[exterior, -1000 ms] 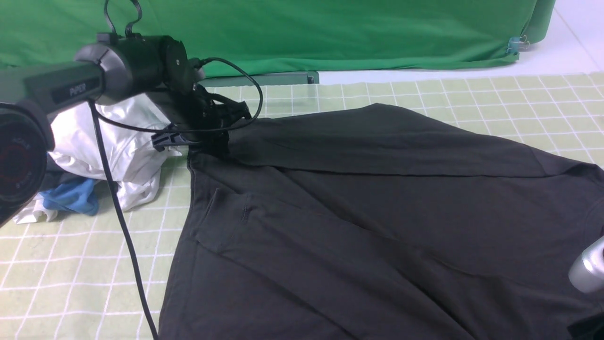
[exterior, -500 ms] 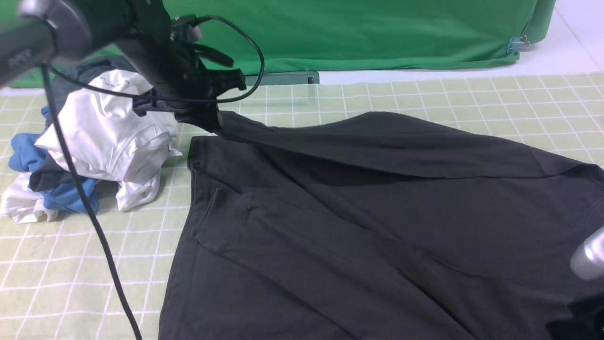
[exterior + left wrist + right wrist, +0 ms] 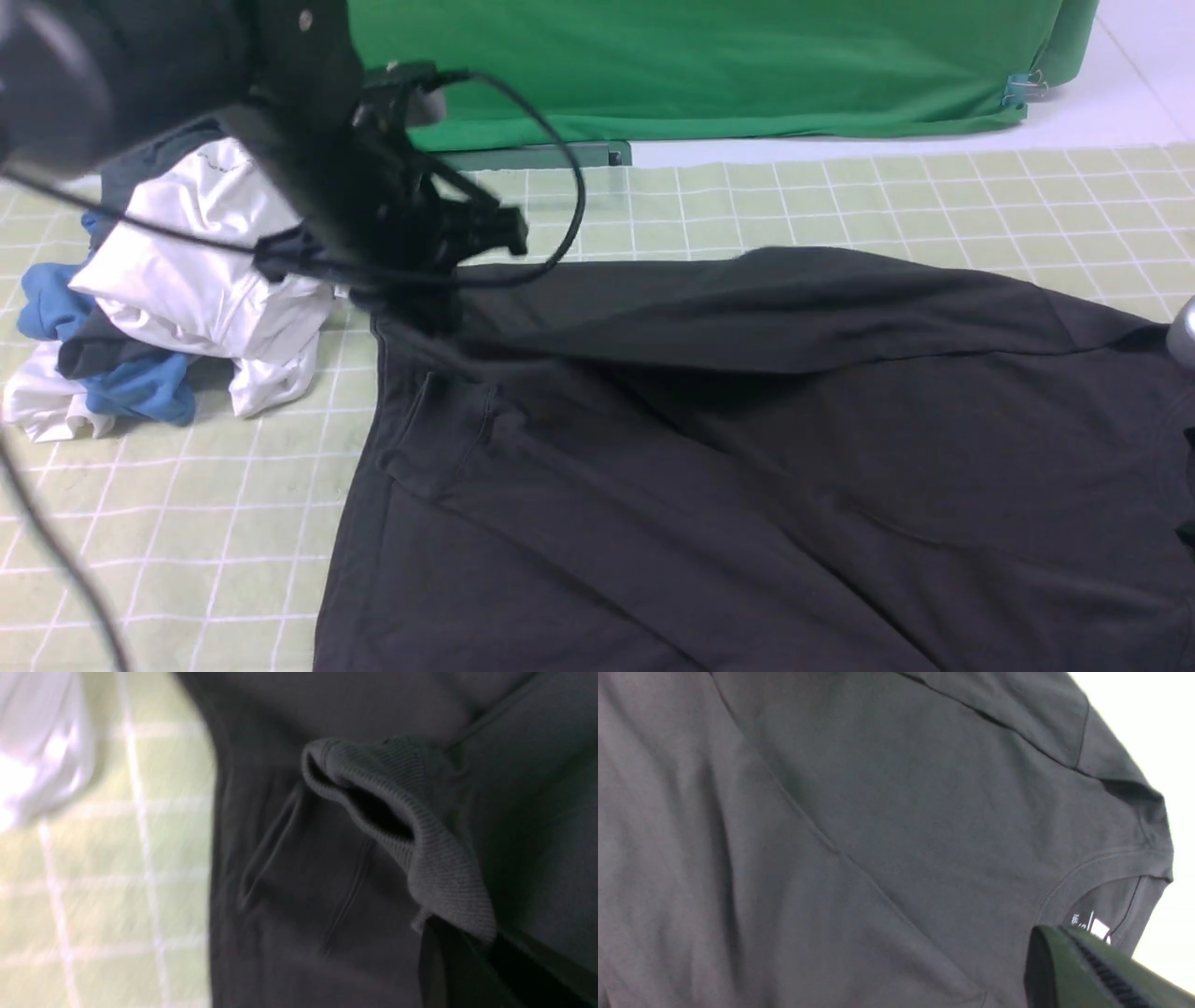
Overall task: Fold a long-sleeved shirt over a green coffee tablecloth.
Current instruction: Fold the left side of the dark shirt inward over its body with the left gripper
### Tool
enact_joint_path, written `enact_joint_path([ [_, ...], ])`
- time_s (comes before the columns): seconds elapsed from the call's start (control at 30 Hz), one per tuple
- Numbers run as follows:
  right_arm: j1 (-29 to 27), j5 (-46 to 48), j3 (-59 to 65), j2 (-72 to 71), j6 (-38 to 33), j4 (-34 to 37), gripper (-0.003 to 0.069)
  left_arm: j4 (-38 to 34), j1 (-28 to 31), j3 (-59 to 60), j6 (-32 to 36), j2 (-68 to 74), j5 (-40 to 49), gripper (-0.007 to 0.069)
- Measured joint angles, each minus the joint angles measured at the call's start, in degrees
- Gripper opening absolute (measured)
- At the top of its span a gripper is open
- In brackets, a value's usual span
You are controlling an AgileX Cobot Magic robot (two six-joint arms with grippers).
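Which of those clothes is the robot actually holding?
The black long-sleeved shirt: the left gripper pinches its sleeve cuff. The white and blue clothes lie heaped beside it, not held.

The long-sleeved shirt (image 3: 747, 448) is looking like soft black cloth, dull and not shiny, with thin sewn seams. Its cuff (image 3: 420, 858) is showing tiny knitted ribs and is looking a bit rougher. The green coffee tablecloth (image 3: 840, 196) is looking like thin, dull cloth. The green sheet (image 3: 709, 65) is looking like smooth cloth. The white clothes (image 3: 187, 289) are shining a little, like silky cloth, and the blue cloth (image 3: 140, 397) is looking dull. The left claw (image 3: 415, 313) is looking like black plastic. Its cable (image 3: 579, 210) is looking smooth and rubbery. The silver part (image 3: 1184, 331) of the right arm is gleaming like metal.
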Motion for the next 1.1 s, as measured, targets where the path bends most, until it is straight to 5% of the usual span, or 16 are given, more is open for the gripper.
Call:
enact_joint_path([
  [0.7,0.0,0.14,0.0,0.42,0.63,0.47,-0.0001,-0.1,-7.82,24.16,-5.16,-12.97,-2.16,0.0042],
  [0.83,0.0,0.01,0.0,0.42,0.63,0.59,0.0,-0.1,-8.84,24.61,-5.16,-12.97,-2.48,0.0101],
  [1.1,0.0,-0.04,0.0,0.42,0.63,1.56,0.0011,1.33,-9.11,24.61,-5.1,-12.97,2.09,0.0412],
])
